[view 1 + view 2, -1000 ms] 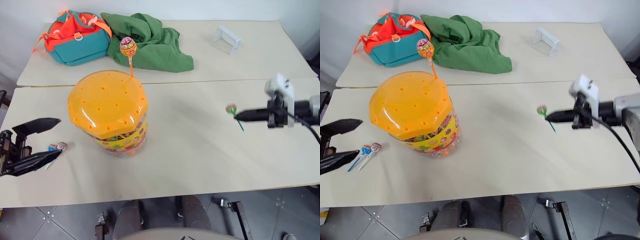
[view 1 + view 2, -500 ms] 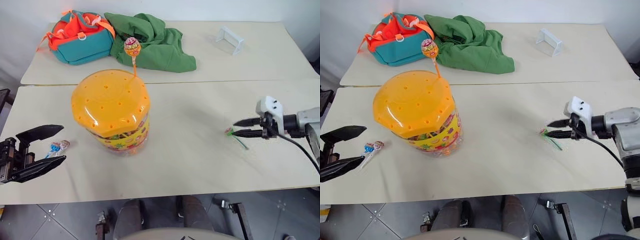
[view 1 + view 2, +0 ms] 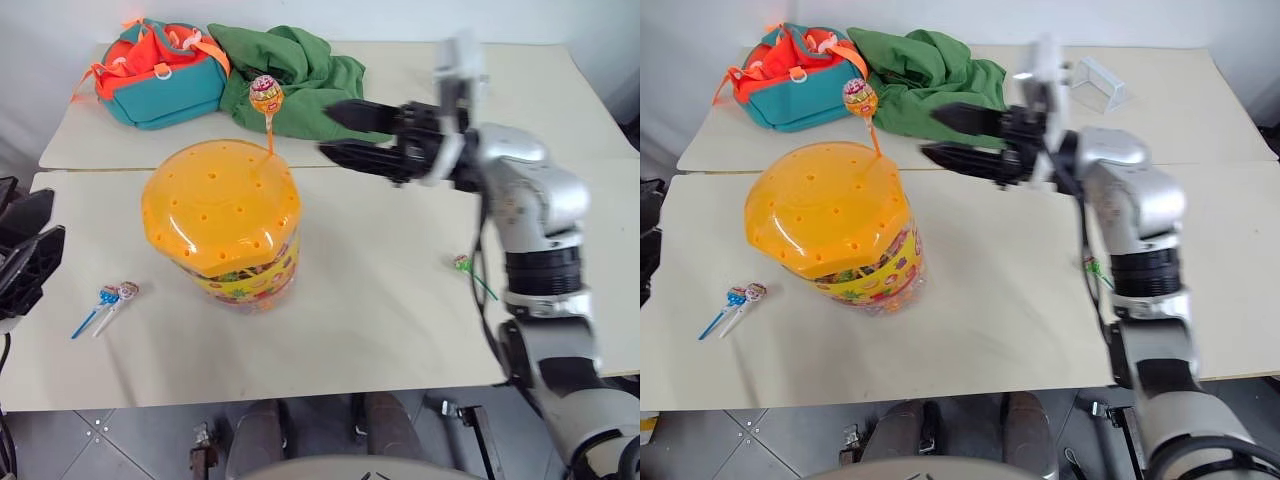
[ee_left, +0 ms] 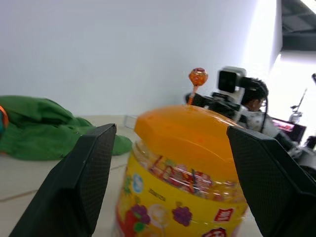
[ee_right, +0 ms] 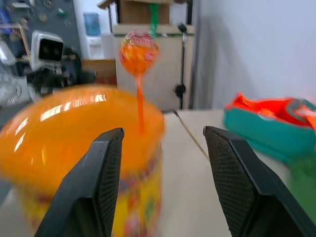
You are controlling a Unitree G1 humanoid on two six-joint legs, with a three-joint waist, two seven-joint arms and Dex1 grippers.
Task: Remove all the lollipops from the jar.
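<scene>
The jar (image 3: 222,215), a clear tub with a domed orange lid and a yellow label, stands left of centre. An orange lollipop (image 3: 262,95) sticks up from the lid's far edge. My right gripper (image 3: 328,128) hovers open just right of that candy, pointing at it, and it is empty. In the right wrist view the orange lollipop (image 5: 138,52) stands ahead between the fingers. A green lollipop (image 3: 462,263) lies on the table at the right. Blue (image 3: 105,297) and pink (image 3: 127,291) lollipops lie left of the jar. My left gripper (image 3: 55,212) is open at the left edge.
A teal-orange bag (image 3: 155,75) and a green garment (image 3: 300,80) lie on the far table behind the jar. A small clear stand (image 3: 460,78) sits far right. A seam runs between the two tables just beyond the jar.
My right gripper let go of the green lollipop onto the table, opened, and swung up and left to beside the orange lollipop. My left gripper drew back toward the left edge.
</scene>
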